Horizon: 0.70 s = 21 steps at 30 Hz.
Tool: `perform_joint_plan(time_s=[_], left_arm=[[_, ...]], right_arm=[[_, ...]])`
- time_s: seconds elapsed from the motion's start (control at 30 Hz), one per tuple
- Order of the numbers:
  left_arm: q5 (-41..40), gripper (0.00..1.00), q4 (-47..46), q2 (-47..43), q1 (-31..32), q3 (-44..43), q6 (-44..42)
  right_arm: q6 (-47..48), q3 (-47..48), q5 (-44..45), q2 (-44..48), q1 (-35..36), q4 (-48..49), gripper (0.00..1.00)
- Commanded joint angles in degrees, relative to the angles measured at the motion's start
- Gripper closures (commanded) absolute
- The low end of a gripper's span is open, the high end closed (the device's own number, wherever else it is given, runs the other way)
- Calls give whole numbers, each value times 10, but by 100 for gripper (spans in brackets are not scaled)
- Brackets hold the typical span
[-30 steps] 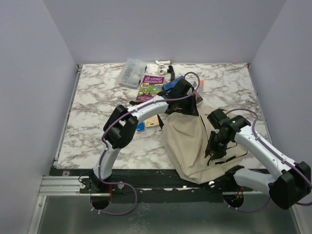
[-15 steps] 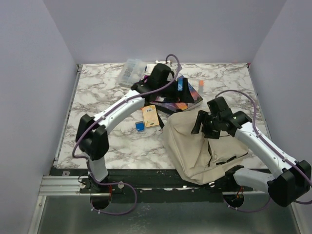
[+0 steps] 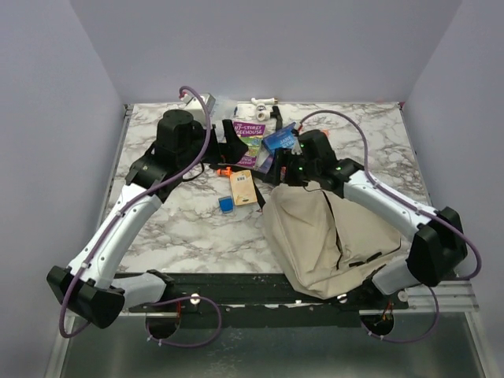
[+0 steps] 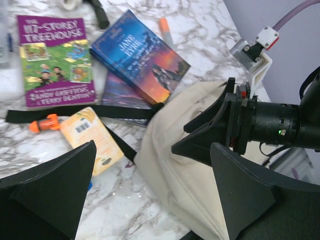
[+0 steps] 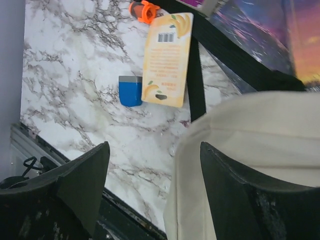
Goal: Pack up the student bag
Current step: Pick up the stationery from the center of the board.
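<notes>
The student bag [image 3: 323, 236] is a beige fabric sack lying at the near right of the table; it also shows in the left wrist view [image 4: 185, 150] and the right wrist view [image 5: 250, 150]. My left gripper [image 3: 224, 148] hovers open and empty left of the books [image 4: 150, 200]. My right gripper [image 3: 282, 167] is open at the bag's far rim, one finger over the fabric and one over bare marble [image 5: 155, 185]. A purple Treehouse book [image 4: 52, 60] and a blue Jane Eyre book [image 4: 140, 57] lie beyond the bag.
A yellow card pack [image 5: 167, 60], a blue eraser [image 5: 130, 90], an orange marker [image 4: 44, 123] and a black bag strap [image 4: 75, 114] lie left of the bag. An orange pen [image 4: 166, 30] and a clear box [image 3: 206, 102] sit near the back.
My left arm has swung from the bag's far rim back to the left, its gripper opening. My right gripper has moved from the bag's right side to its far rim and opened.
</notes>
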<state>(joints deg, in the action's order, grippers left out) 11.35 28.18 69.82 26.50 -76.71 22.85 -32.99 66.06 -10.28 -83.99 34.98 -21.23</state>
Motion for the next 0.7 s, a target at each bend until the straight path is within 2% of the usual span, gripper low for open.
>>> perform_joint_plan(time_s=[0.0,0.03,0.07,0.1,0.2,0.27,0.37,0.43,0.53,0.67], left_arm=[[-136,2,-4,-48,-15,29,-26],[-150,2,-6,-59,-21,31,-27],[-164,2,-9,-72,-31,36,-27],[-167,2,-13,-83,-43,41,-27],[-159,2,-28,-104,-93,56,-13],[-132,2,-28,-103,-119,54,-5],[-94,2,-29,-95,-144,53,10],[-67,2,-29,-86,-153,51,18],[-37,2,-29,-75,-164,48,27],[-17,2,-31,-69,-175,48,37]], right_arm=[[39,58,94,-82,67,67,24],[41,69,138,-103,83,73,24],[46,77,165,-124,102,85,18],[52,80,179,-141,118,102,18],[77,105,216,-200,157,125,21],[80,137,245,-240,180,109,21],[18,203,223,-299,185,49,20],[5,200,213,-311,199,70,21],[-14,176,243,-313,216,104,22],[-16,174,275,-326,217,101,27]])
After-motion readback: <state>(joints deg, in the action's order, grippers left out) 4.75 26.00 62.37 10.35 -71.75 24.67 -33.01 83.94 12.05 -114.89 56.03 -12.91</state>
